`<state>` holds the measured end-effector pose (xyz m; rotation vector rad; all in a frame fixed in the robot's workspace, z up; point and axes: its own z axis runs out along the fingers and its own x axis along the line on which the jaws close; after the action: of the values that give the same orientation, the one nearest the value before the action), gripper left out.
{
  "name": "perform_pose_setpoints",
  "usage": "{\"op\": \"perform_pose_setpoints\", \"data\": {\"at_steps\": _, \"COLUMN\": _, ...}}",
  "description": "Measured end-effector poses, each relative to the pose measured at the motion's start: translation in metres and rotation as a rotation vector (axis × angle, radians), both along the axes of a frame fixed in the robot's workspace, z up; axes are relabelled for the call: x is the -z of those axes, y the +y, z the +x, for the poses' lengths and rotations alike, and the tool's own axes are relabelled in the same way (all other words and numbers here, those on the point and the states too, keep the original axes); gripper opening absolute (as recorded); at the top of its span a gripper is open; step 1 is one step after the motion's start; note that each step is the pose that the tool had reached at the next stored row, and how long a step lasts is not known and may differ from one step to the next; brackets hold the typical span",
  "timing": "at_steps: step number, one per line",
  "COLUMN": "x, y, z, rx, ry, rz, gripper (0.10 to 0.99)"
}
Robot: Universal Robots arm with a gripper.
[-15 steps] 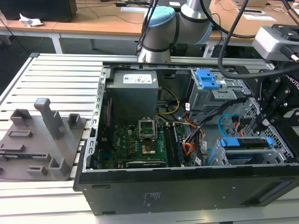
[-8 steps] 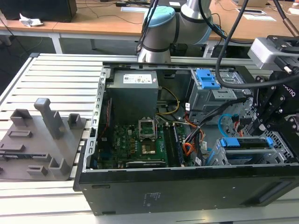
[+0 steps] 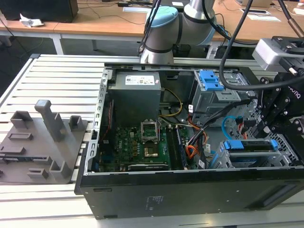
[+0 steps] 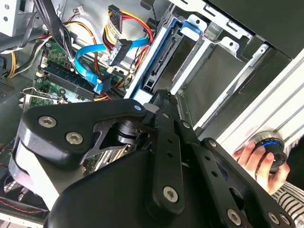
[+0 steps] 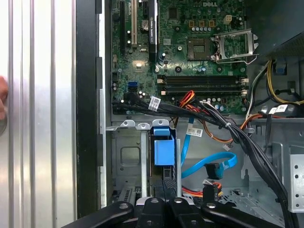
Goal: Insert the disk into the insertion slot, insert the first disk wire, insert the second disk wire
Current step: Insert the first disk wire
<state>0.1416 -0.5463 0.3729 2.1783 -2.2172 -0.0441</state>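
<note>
1 arm only, with the gripper (image 5: 166, 199) right over the disk (image 5: 162, 151). Stands on edge in the insertion slot (image 5: 124, 156), at the corner of the case (image 3: 190, 190) on the exterior view's right. Lies lengthwise along that slot, leading away from the gripper, connector end turned toward the loose blue cable (image 4: 90, 57). The gripper stands shut; cannot tell whether it grips anything.

Silver-grey arm (image 3: 199, 21) tubes meet a pale blue joint cap (image 3: 164, 20); black cables (image 3: 240, 23) trail alongside. The black pincer (image 4: 159, 107) linkage carries round silver screws (image 4: 170, 194).
</note>
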Motion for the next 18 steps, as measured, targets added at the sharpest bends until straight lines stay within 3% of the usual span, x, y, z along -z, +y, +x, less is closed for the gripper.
{"op": "perform_pose_setpoints", "data": {"at_steps": 2, "x": 0.0000, "y": 0.0000, "z": 0.0001, "rx": 0.000, "ry": 0.0000, "rz": 0.000, "gripper": 0.114}}
{"op": "perform_pose_setpoints", "data": {"at_steps": 4, "x": 0.0000, "y": 0.0000, "z": 0.0001, "rx": 0.000, "ry": 0.0000, "rz": 0.000, "gripper": 0.235}}
{"op": "perform_pose_setpoints", "data": {"at_steps": 7, "x": 0.0000, "y": 0.0006, "z": 0.0002, "rx": 0.000, "ry": 0.0000, "rz": 0.000, "gripper": 0.302}}
{"op": "perform_pose_setpoints", "data": {"at_steps": 8, "x": 0.0001, "y": 0.0076, "z": 0.0011, "rx": 0.000, "ry": 0.0000, "rz": 0.000, "gripper": 0.302}}
{"op": "perform_pose_setpoints", "data": {"at_steps": 10, "x": 0.0003, "y": 0.0357, "z": 0.0059, "rx": 0.000, "ry": 0.0000, "rz": -0.001, "gripper": 0.302}}
{"op": "perform_pose_setpoints", "data": {"at_steps": 11, "x": 0.0020, "y": 0.0459, "z": 0.0081, "rx": 0.000, "ry": 0.0001, "rz": -0.001, "gripper": 0.302}}
{"op": "perform_pose_setpoints", "data": {"at_steps": 12, "x": 0.0045, "y": 0.0492, "z": 0.0090, "rx": 0.000, "ry": 0.0002, "rz": -0.003, "gripper": 0.302}}
{"op": "perform_pose_setpoints", "data": {"at_steps": 16, "x": 0.0132, "y": 0.0520, "z": 0.0098, "rx": 0.000, "ry": 0.0002, "rz": -0.008, "gripper": 0.302}}
{"op": "perform_pose_setpoints", "data": {"at_steps": 18, "x": 0.0193, "y": 0.0523, "z": 0.0100, "rx": 0.000, "ry": 0.0002, "rz": -0.021, "gripper": 0.302}}
